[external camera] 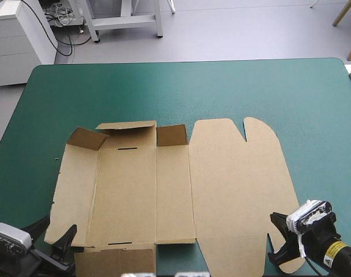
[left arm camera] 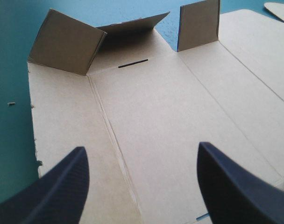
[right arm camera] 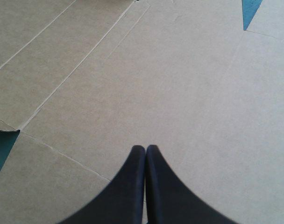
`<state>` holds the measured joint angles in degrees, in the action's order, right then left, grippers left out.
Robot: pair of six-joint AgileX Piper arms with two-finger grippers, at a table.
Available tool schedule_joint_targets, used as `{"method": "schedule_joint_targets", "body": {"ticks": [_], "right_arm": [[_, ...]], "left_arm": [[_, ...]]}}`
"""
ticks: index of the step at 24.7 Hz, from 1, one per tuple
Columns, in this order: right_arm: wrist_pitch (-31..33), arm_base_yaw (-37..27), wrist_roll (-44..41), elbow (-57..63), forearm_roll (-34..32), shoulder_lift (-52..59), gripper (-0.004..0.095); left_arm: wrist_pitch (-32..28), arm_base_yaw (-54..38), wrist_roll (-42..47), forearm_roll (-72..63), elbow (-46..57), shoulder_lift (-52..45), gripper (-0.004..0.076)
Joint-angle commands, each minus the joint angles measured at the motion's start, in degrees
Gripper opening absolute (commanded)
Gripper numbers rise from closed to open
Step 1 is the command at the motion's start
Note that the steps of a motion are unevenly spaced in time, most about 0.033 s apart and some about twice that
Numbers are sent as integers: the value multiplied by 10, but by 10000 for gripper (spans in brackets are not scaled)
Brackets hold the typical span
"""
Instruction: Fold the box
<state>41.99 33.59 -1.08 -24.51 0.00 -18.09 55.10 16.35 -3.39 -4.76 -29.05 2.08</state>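
At the table's (external camera: 221, 86) near edge, the left gripper (left arm camera: 142, 147), fingers spread, hangs over the near-left part of the brown box (external camera: 135, 190). The box lies mostly flat, its far flaps raised. The right gripper (right arm camera: 145, 148), fingers together, points over the box's near-right corner.

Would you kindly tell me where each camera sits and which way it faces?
High view: above, behind the robot, looking forward and down at the brown cardboard box on the teal-green table cover; left end effector and right end effector nearest.
Left wrist view: above that wrist, looking across the box to its raised flaps; own fingers open.
Right wrist view: above that wrist, looking onto flat board; own fingers shut.
Shared: the first two show those flaps.
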Motion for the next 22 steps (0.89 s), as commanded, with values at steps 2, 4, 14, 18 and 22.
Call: {"method": "schedule_joint_targets", "body": {"ticks": [2, 4, 14, 18, 22], "right_arm": [[-41, -3, 3, -16, 3, -4, -20], [-41, -3, 3, -16, 4, -4, -20], [-41, -3, 3, -16, 4, -4, -20], [-41, -3, 3, -16, 4, -4, -20], [-41, -3, 3, -16, 4, -4, -20]], "left_arm": [[-59, 3, 38, -4, -27, 47, 470], [-49, 3, 34, -4, -44, 93, 470], [55, 3, 39, -4, -145, 331, 469], [74, 3, 44, -4, -189, 421, 469], [122, 2, 63, 20, -240, 524, 460]]}}
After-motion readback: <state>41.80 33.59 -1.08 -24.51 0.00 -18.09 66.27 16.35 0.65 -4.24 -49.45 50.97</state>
